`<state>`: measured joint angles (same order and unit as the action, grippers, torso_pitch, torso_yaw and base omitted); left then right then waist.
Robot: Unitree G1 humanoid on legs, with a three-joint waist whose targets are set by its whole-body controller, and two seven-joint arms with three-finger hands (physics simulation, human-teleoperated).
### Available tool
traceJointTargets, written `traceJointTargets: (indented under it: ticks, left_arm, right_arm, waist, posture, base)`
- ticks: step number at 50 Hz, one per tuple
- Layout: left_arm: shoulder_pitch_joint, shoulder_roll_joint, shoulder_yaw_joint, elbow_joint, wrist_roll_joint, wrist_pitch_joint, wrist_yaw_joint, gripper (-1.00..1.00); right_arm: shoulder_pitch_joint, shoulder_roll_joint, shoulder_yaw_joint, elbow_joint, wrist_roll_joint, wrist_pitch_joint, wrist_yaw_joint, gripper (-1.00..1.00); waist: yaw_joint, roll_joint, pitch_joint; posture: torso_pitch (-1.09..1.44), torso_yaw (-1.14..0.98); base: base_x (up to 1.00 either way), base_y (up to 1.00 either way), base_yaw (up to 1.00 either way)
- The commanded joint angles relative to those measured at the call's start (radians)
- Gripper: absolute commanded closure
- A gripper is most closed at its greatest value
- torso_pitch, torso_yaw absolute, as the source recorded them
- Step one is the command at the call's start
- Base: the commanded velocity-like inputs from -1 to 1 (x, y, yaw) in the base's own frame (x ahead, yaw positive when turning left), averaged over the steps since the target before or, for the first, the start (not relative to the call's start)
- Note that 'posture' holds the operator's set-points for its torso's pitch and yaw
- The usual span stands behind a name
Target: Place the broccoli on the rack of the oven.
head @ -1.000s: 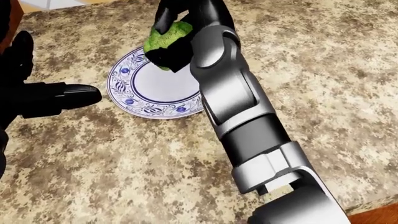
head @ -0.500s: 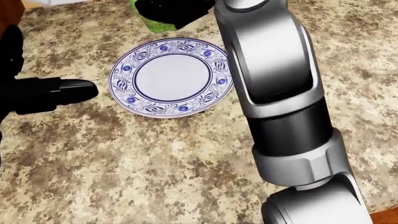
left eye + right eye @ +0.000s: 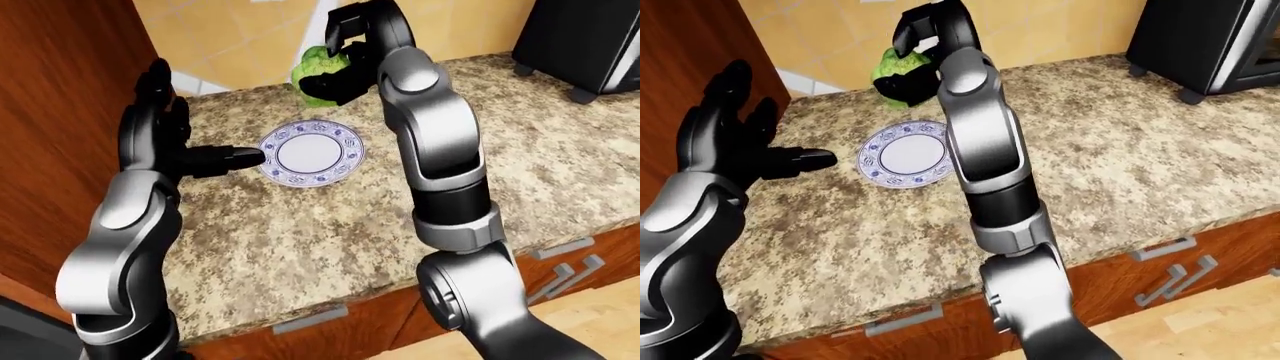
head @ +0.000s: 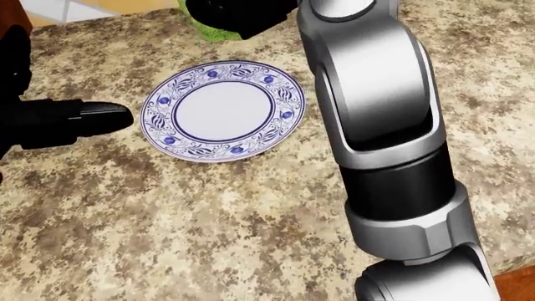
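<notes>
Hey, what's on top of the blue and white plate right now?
Nothing. The plate lies bare on the counter. The broccoli is held by the right hand above the counter past the plate's far rim; black fingers cover much of it. The open left hand waits beside the plate.

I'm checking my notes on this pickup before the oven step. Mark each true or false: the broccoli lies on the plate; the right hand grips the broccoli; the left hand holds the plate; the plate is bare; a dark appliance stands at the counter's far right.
1. The broccoli lies on the plate. False: it is lifted clear above the countertop.
2. The right hand grips the broccoli. True.
3. The left hand holds the plate. False: it is open, with a finger pointing toward the rim.
4. The plate is bare. True.
5. A dark appliance stands at the counter's right in the left-eye view. True.
</notes>
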<state>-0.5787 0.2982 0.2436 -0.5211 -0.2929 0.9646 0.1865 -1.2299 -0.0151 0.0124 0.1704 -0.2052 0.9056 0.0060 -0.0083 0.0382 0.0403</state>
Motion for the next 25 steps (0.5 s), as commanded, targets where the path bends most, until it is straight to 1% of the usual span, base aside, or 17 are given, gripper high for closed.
traceJointTargets:
  ticks: [1, 8, 9, 10, 12, 13, 14, 15, 17, 18, 20, 21, 22, 23, 24, 25]
  left_arm:
    - [-0.019, 0.009, 0.008, -0.012, 0.011, -0.034, -0.001, -1.0]
    - [-0.016, 0.006, 0.007, -0.002, 0.019, -0.046, -0.008, -1.0]
    - [-0.016, 0.004, 0.005, -0.006, 0.021, -0.043, -0.007, -1.0]
    - [-0.018, 0.004, 0.006, -0.011, 0.02, -0.038, -0.006, -1.0]
    - [-0.02, 0.004, 0.008, -0.015, 0.019, -0.032, -0.006, -1.0]
    - [-0.02, 0.003, 0.007, -0.018, 0.019, -0.029, -0.005, -1.0]
    - [-0.021, 0.003, 0.008, -0.021, 0.019, -0.026, -0.004, -1.0]
    - [-0.02, 0.004, 0.009, -0.019, 0.019, -0.028, -0.006, -1.0]
    - [-0.023, 0.004, 0.009, -0.02, 0.019, -0.025, -0.005, -1.0]
    - [-0.023, 0.004, 0.009, -0.02, 0.019, -0.025, -0.006, -1.0]
    - [-0.024, 0.004, 0.01, -0.02, 0.018, -0.023, -0.006, -1.0]
    - [-0.027, 0.005, 0.011, -0.027, 0.017, -0.014, -0.003, -1.0]
    - [-0.029, 0.005, 0.012, -0.03, 0.015, -0.008, -0.002, -1.0]
    - [-0.028, 0.005, 0.012, -0.032, 0.015, -0.009, -0.002, -1.0]
    - [-0.027, 0.005, 0.012, -0.033, 0.015, -0.009, -0.002, -1.0]
    - [-0.025, 0.004, 0.013, -0.034, 0.015, -0.009, -0.002, -1.0]
  right_arm:
    - [-0.029, -0.006, -0.004, -0.02, -0.003, -0.037, -0.005, 1.0]
    - [-0.018, -0.006, 0.0, -0.033, -0.012, -0.031, -0.001, 1.0]
    - [-0.001, -0.002, 0.001, -0.041, -0.012, -0.034, -0.002, 1.0]
    - [0.0, -0.001, 0.001, -0.046, -0.013, -0.03, -0.001, 1.0]
    - [-0.001, -0.002, 0.001, -0.051, -0.014, -0.024, 0.002, 1.0]
    - [-0.002, -0.002, 0.002, -0.054, -0.016, -0.019, 0.003, 1.0]
    - [-0.001, -0.002, 0.002, -0.056, -0.016, -0.018, 0.003, 1.0]
    - [-0.002, -0.002, 0.002, -0.056, -0.017, -0.018, 0.004, 1.0]
    - [-0.004, -0.002, 0.001, -0.051, -0.017, -0.02, 0.004, 1.0]
    - [-0.004, -0.001, 0.003, -0.05, -0.018, -0.021, 0.005, 1.0]
    - [-0.004, -0.002, 0.003, -0.049, -0.02, -0.022, 0.006, 1.0]
    - [-0.004, -0.001, 0.002, -0.051, -0.02, -0.021, 0.005, 1.0]
    - [-0.001, 0.0, 0.003, -0.049, -0.02, -0.024, 0.006, 1.0]
    - [0.001, 0.002, 0.004, -0.055, -0.022, -0.02, 0.006, 1.0]
    - [0.002, 0.002, 0.004, -0.056, -0.022, -0.02, 0.007, 1.0]
    - [0.003, 0.002, 0.005, -0.058, -0.023, -0.019, 0.008, 1.0]
  waist:
    - [0.001, 0.001, -0.02]
    - [0.0, 0.0, -0.018]
    - [0.0, 0.001, -0.043]
    - [0.0, 0.006, -0.042]
    - [0.001, -0.001, -0.041]
    - [0.003, 0.003, -0.041]
    - [0.002, 0.013, -0.042]
    - [0.001, 0.018, -0.045]
    - [0.001, 0.017, -0.048]
    - [0.001, 0.01, -0.043]
    - [0.004, -0.007, -0.042]
    - [0.005, -0.022, -0.038]
    - [0.004, -0.051, -0.046]
    - [0.0, -0.101, -0.059]
    - [-0.001, -0.056, -0.047]
    - [0.004, -0.064, -0.046]
  posture:
    - [0.0, 0.0]
    - [0.0, 0.0]
    - [0.0, 0.0]
    - [0.0, 0.0]
    - [0.0, 0.0]
    - [0.0, 0.0]
    - [0.0, 0.0]
    - [0.0, 0.0]
    - [0.0, 0.0]
    - [0.0, 0.0]
    - [0.0, 0.0]
    - [0.0, 0.0]
    - [0.0, 0.0]
    - [0.0, 0.0]
    - [0.0, 0.0]
    - [0.0, 0.0]
  base:
    - [-0.02, -0.02, 0.0]
    - [0.0, -0.02, 0.0]
    - [0.0, -0.08, 0.0]
    - [0.0, -0.07, 0.0]
    - [0.0, -0.13, 0.0]
    - [0.0, -0.24, 0.0]
    - [0.0, -0.25, 0.0]
    - [0.0, -0.24, 0.0]
    - [0.0, -0.25, 0.0]
    - [-0.05, -0.27, 0.0]
    - [-0.06, -0.28, 0.0]
    - [-0.08, -0.27, 0.0]
    - [-0.09, -0.27, 0.0]
    - [-0.09, -0.28, 0.0]
    - [-0.09, -0.27, 0.0]
    - [-0.09, -0.27, 0.0]
